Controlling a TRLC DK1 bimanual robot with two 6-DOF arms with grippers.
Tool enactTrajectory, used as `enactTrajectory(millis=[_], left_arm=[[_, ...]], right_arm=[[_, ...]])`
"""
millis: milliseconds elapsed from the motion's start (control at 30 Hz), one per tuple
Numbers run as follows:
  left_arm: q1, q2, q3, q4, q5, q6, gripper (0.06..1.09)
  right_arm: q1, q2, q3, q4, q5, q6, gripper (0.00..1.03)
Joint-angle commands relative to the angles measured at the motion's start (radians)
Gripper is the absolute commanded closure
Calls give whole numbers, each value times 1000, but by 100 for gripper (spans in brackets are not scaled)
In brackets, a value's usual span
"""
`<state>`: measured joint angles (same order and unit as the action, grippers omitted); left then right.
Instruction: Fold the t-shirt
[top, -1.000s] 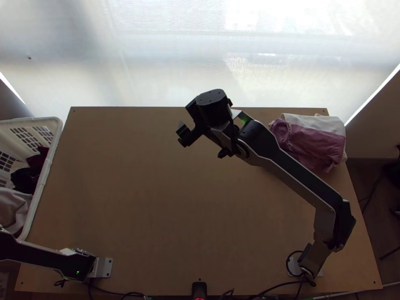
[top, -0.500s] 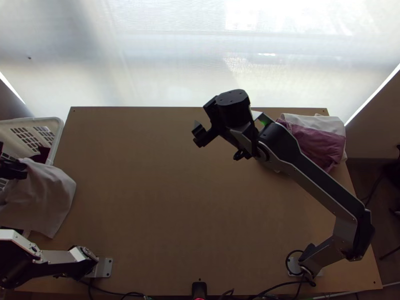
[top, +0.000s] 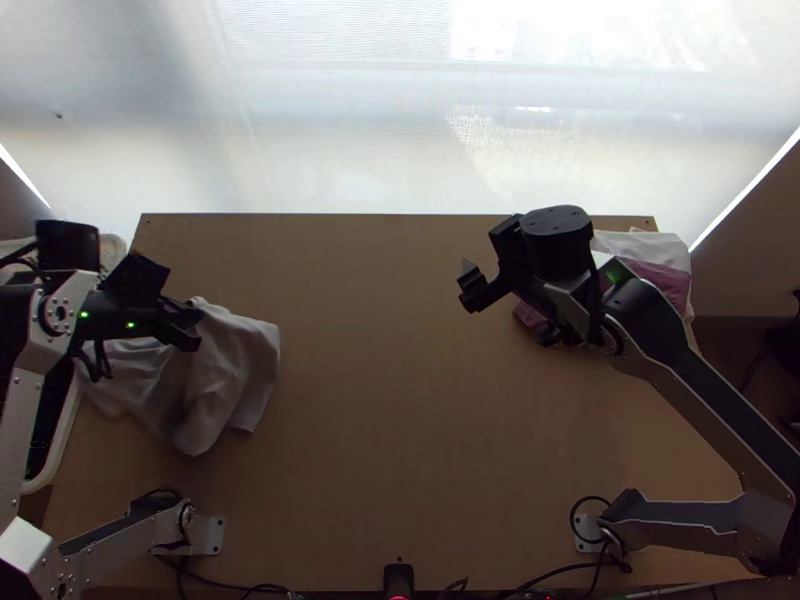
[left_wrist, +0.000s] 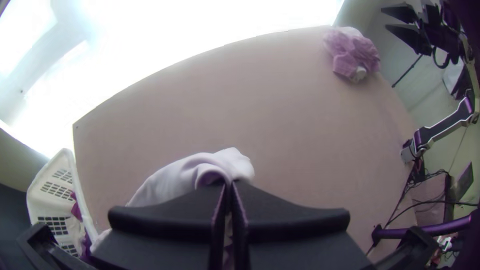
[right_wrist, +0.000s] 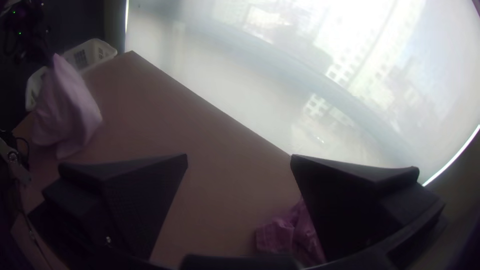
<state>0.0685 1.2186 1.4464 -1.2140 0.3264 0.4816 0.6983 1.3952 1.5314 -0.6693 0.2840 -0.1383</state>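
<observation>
Wooden table (top: 400, 420), top view: pale t-shirt (top: 245, 365) bunched toward nine o'clock, pinched in the left gripper (left_wrist: 228, 184), presumably to clear the laundry basket (left_wrist: 78, 185) for spreading. Right gripper (right_wrist: 239, 156) at one o'clock, fingers wide apart, apparently awaiting a free edge.

The shirt (top: 245, 365) is pale and soft-looking, unfolded and loosely bunched. It hangs from the left end effector (top: 192, 328), pinched between the fingertips at a gathered bit of cloth; which part of the shirt that is, I cannot tell. From that peak it widens downward in deep, uneven folds, over the counter's left side near the basket. Whether its lower edge touches the counter is unclear.
</observation>
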Motion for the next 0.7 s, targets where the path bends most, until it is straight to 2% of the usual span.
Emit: enactTrajectory(millis=[0, 100, 567, 633, 667], left_arm=[[-392, 29, -43, 160, -118, -221, 105], [-477, 73, -20, 206, -127, -265, 105], [-788, 321, 152, 284, -135, -304, 105], [-832, 358, 177, 294, -135, -301, 100], [-849, 375, 184, 301, -135, -301, 95]], right_arm=[[-40, -108, -122, -23, 3, -15, 6], [-49, -142, -155, -21, 4, -57, 5], [-91, -239, -260, -32, 14, -60, 5], [-100, -243, -269, -35, 14, -58, 5], [-109, -246, -272, -38, 14, -55, 5]])
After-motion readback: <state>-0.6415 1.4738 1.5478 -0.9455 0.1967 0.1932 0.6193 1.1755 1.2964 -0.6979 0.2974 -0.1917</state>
